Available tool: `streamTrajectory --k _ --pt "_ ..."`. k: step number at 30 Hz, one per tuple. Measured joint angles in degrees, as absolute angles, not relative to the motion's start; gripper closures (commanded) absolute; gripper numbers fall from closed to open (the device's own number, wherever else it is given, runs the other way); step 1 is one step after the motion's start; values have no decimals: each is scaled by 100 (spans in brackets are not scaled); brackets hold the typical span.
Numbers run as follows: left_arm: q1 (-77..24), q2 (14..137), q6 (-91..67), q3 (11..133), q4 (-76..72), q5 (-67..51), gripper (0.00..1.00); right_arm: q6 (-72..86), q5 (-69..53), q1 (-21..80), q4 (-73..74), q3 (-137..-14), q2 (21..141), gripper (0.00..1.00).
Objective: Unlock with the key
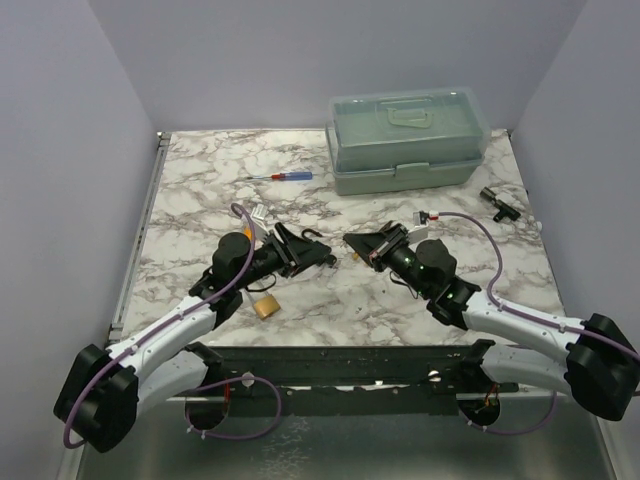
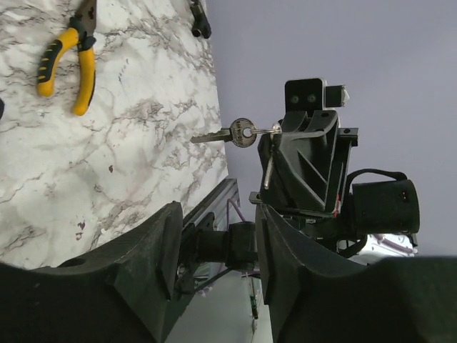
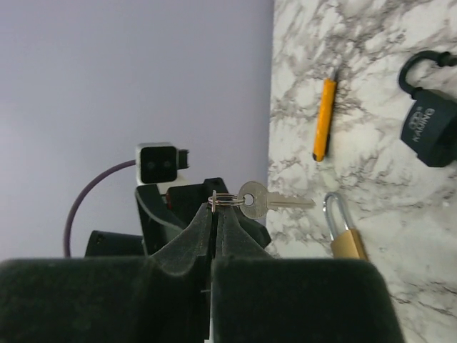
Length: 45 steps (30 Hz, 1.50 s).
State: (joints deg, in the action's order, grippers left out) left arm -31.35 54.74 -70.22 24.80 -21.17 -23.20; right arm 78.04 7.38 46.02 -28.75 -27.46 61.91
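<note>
The marble tabletop (image 1: pixel 200 200) is carrying a pale green lidded box (image 1: pixel 408 140) at its far side, and everything else is placed here from that box. Both arms are stretching from the near edge, and their tips are facing one another in front of the box's left end.

The left end effector (image 2: pixel 214 214) is hanging to the near left of the box. Its fingers are standing partly apart, and nothing is sitting between them. The right end effector (image 3: pixel 214 214) is hovering just nearer than the box's left corner, and its fingers are pressing tight together on the ring of the key (image 3: pixel 253 203).

A red-and-blue screwdriver (image 1: pixel 285 177) is lying flat just left of the box. A brass padlock (image 1: pixel 265 306) is resting well to the near left of the box, beside the left arm. A small black part (image 1: pixel 497 203) is lying near the box's right end, on its near side.

The key is dangling from its ring in the air in front of the box's left end. Its blade is pointing toward the tabletop, and it is staying apart from the left fingers.
</note>
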Motion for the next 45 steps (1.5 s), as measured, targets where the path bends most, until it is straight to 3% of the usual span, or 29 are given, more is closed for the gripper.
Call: streamTrajectory --k 5,13,23,36,41,44,45 --pt "-3306 5784 -7185 2482 -2816 -2294 58 7822 738 4766 -3474 -2711 6226 100" --pt "-3352 5883 -7356 2482 -3507 -2246 61 7824 742 4838 -3717 -2711 6237 100" --pt "-3433 5867 -7404 2482 -3734 -2246 64 7817 753 4873 -3728 -2711 6333 100" --pt "-3594 6051 -7435 2506 -3809 -2259 77 7797 788 4919 -3730 -2711 6388 100" --pt "-3625 6071 -7435 2506 -3819 -2257 84 7795 790 4943 -3732 -2711 6399 100" --pt "-3636 6104 -7437 2506 -3837 -2259 100 7793 790 4965 -3741 -2711 6420 100" --pt "-3640 6125 -7441 2506 -3844 -2259 100 7793 790 4967 -3743 -2711 6423 100"
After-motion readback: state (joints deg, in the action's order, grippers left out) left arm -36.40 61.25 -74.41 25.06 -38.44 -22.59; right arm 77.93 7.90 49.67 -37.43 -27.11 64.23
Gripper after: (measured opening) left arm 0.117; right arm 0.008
